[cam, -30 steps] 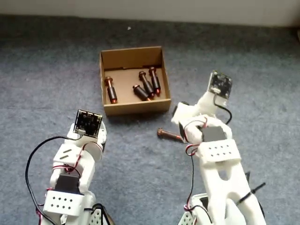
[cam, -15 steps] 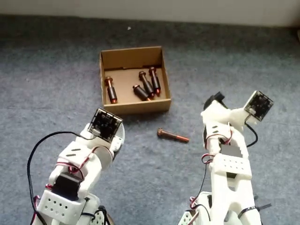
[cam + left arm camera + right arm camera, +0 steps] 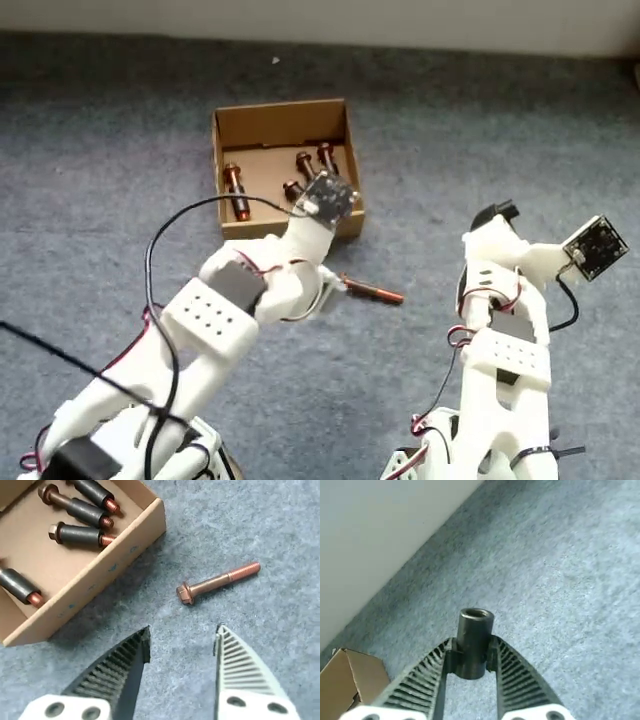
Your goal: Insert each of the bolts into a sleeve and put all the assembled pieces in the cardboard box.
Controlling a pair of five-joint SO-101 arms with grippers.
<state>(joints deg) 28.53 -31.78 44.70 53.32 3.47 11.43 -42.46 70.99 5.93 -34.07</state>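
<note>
surface: grey carpet (image 3: 120,150) | on it: cardboard box (image 3: 250,228), loose bolt (image 3: 375,291)

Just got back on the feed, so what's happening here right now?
The right claw is shut on a dark cylindrical metal sleeve, held off the grey carpet. The left claw hangs open just short of the loose copper-coloured bolt, which lies on the carpet beside the brown cardboard box. Four bolts already in sleeves lie in that box.

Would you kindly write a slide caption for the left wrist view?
Open left gripper near a loose bolt beside the box of sleeved bolts.
</note>
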